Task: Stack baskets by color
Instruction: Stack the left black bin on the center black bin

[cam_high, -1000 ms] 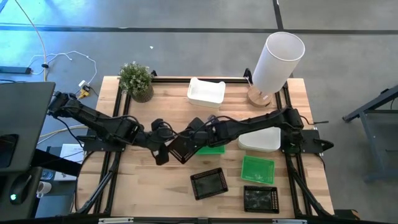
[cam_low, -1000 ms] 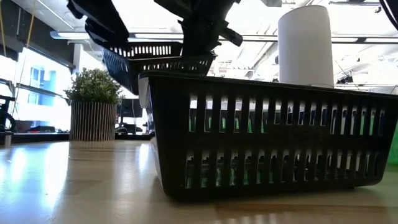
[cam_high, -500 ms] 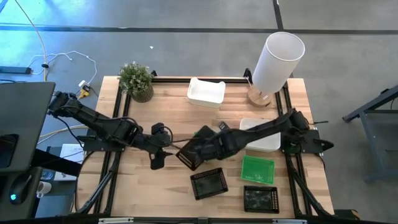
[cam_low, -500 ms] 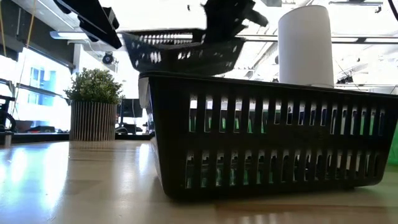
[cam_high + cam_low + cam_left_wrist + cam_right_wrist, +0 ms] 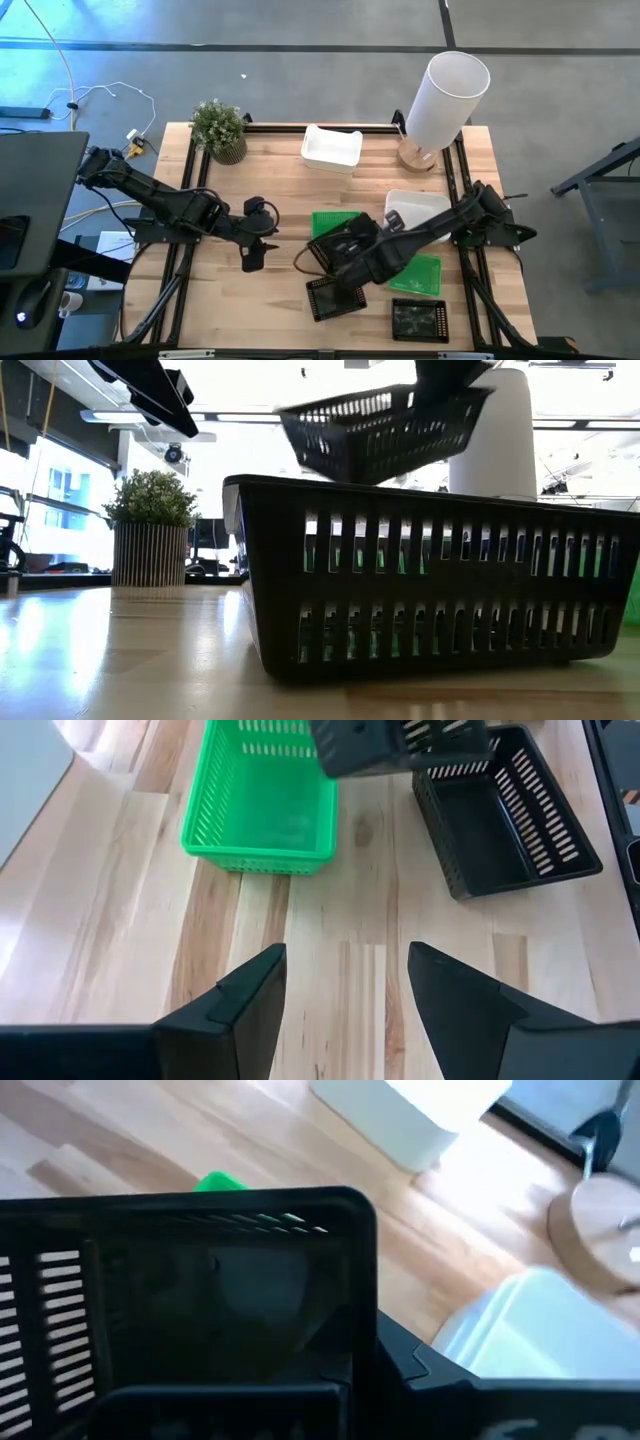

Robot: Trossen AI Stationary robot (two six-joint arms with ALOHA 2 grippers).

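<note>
The table (image 5: 270, 300) has a top of light wooden planks and a black metal frame along its edges. It stands on a grey concrete floor (image 5: 300, 90) with dark lines crossing it. At the far left corner of the table there is a small potted plant (image 5: 219, 129), and at the far right corner a tall white cylinder (image 5: 444, 97) on a round wooden base. White cables (image 5: 105, 95) lie on the floor beside the table. In the low view, the room behind is bright, with long ceiling lights (image 5: 240, 418) and large windows (image 5: 55, 490) at the left.
</note>
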